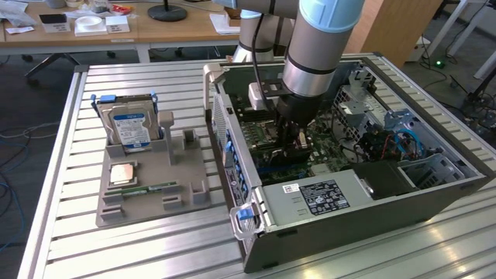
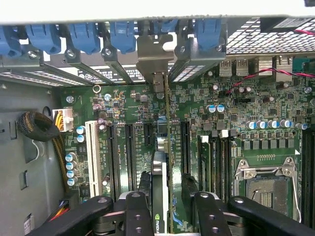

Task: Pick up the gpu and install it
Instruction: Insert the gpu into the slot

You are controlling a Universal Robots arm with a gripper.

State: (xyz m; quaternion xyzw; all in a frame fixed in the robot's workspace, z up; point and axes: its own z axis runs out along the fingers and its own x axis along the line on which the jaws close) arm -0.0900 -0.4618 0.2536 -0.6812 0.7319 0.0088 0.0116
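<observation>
Edgewise, the gpu (image 2: 159, 196) stands upright inside the open computer case (image 1: 372, 215), between the fingers of the partly open, closing pincer (image 2: 167, 186); a small logo on its upper edge is too small to read. Its silver bracket (image 2: 154, 54) meets the rear slot row among blue clips (image 2: 83, 37), with black slots of the green motherboard (image 2: 216, 98) flanking it. The power supply (image 1: 317, 200) bears a black label with unreadable white print. On the surface (image 1: 155, 244), a grey holder (image 1: 151, 192) keeps a hard drive (image 1: 130, 128) labelled blue and white

Slatted metal table (image 1: 116, 250), grey parts tray (image 1: 155, 177), open computer case (image 1: 349, 226)
</observation>
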